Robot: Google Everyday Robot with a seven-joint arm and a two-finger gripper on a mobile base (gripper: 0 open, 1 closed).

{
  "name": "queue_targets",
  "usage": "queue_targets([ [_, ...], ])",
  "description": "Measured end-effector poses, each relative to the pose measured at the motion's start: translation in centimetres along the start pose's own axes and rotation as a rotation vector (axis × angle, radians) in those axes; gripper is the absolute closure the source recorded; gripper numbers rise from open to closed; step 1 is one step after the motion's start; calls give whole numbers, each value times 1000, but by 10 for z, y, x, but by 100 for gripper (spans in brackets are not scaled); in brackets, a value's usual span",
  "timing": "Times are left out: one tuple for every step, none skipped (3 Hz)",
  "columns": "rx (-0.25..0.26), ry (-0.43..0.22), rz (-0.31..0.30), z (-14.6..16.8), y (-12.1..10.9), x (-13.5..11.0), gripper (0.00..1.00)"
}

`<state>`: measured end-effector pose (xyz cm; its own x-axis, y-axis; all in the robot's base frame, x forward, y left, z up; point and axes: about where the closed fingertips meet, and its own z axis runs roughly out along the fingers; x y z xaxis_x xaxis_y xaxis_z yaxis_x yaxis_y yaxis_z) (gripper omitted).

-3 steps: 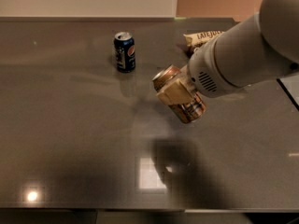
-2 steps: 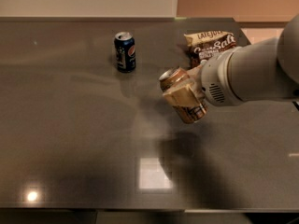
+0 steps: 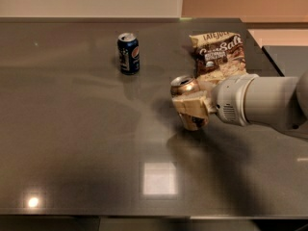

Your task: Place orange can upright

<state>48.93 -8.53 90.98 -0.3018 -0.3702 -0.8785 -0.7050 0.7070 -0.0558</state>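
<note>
1. Right of centre, the gripper (image 3: 194, 106) is clamped around the orange can (image 3: 195, 122), which is tilted close over the worktop (image 3: 72, 129).
2. It should square the base, lower gently, then release, clear of the snack bag (image 3: 217, 52).

Break-room or kitchenette counter, seemingly — glossy dark countertop (image 3: 72, 129), Pepsi can (image 3: 128, 53), snack bag (image 3: 219, 52) — with the gripper (image 3: 192, 106) clasping an orange can (image 3: 185, 86) right of centre.

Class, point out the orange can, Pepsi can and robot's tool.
orange can (image 3: 184, 85): camera view, upper end.
Pepsi can (image 3: 129, 54): camera view, blue side.
tool (image 3: 192, 107): camera view, right of centre, between fingers clamping orange can.
</note>
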Motion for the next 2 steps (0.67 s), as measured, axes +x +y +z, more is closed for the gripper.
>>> queue_targets([
  [-91,-172,60,1,4,-19,100],
  [-159,-351,46,-17,16,-47,100],
])
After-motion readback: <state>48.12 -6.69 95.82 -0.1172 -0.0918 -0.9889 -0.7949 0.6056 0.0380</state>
